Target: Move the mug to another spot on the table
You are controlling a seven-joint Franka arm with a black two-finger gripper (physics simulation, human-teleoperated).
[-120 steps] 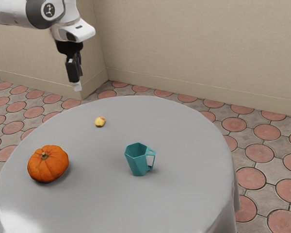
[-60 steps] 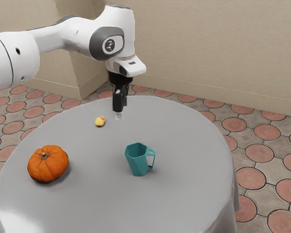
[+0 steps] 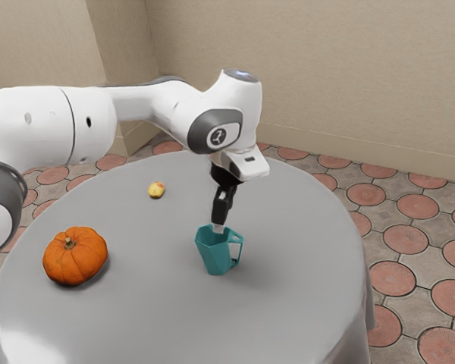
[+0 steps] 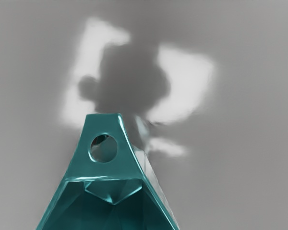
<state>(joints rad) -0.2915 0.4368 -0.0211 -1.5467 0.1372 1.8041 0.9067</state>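
The mug (image 3: pixel 218 252) stands upright on the grey table (image 3: pixel 288 303). An orange pumpkin (image 3: pixel 74 256) sits well apart from the mug, toward the exterior view's left. The gripper (image 3: pixel 219 225) hangs just over the mug's rim; I cannot tell how its jaws stand. Beyond the mug lies a small yellow fruit (image 3: pixel 157 189).

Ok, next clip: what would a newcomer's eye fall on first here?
First, the big white arm with its end effector hanging right at the rim of the teal mug, near the middle of the round grey table. Then the bright orange pumpkin near the table's edge at the exterior view's left, with a small yellow fruit farther back.
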